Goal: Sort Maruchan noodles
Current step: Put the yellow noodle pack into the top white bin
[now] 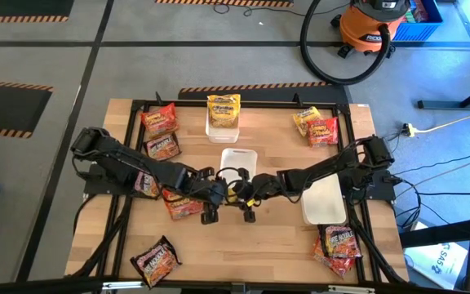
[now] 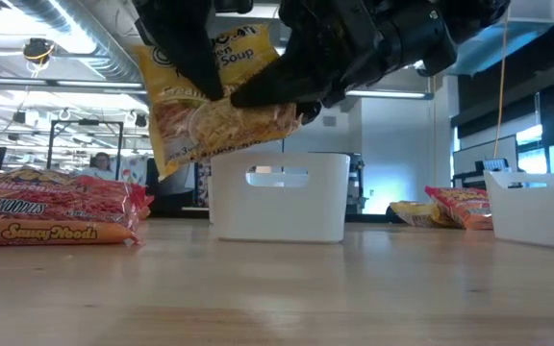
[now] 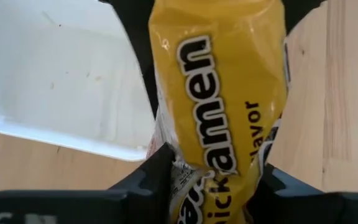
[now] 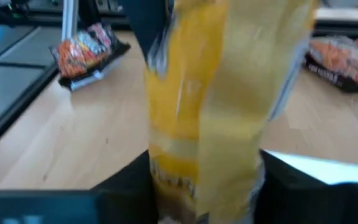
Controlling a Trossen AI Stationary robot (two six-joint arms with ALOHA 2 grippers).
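Mid-handover above the table's centre, just before the middle white tray (image 1: 238,158): yellow packet (image 2: 214,101) between left gripper (image 3: 213,168) and right gripper (image 4: 204,171), left clamped on it, right opening to let go; next, probably the right's full release, then carry to the yellow pile.

A grey floor (image 1: 72,49) with hazard-striped tape (image 1: 235,88) surrounds the wooden table (image 1: 243,245); 1 orange shop vacuum (image 1: 374,24) stands nearby, under ceiling ducts (image 2: 75,38).

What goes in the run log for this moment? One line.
left gripper: closed on yellow ramen packet | right gripper: around same packet | site: mid-table, above wood, beside white tray
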